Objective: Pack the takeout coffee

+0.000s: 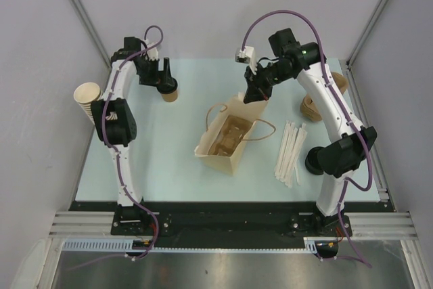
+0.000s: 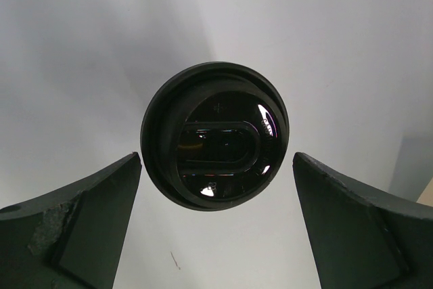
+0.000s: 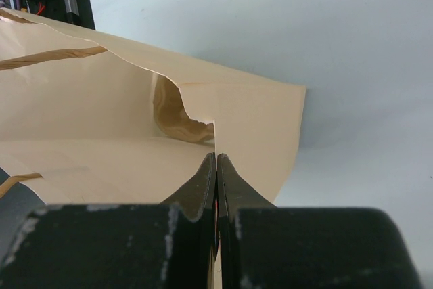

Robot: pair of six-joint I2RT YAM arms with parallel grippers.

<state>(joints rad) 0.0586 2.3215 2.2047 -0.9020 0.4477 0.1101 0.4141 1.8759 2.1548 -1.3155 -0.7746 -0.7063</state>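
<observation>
Just above the lidded paper cup, the left gripper hangs with its jaws wide apart. The right gripper is pinched together on the rim of the paper bag; the carrier tray lies inside it, and some pale sticks lie beside it.

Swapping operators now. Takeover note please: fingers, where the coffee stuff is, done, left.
Left gripper: fingers open, straddling the cup, not gripping.
Right gripper: fingers shut on the paper bag rim; bag mouth open.
Cup: on the table, left of the bag, black lid on.
Carrier tray: looks to be inside the bag.
Done: cup lidded, tray bagged.
Left: grasp cup, set it in the tray.
</observation>
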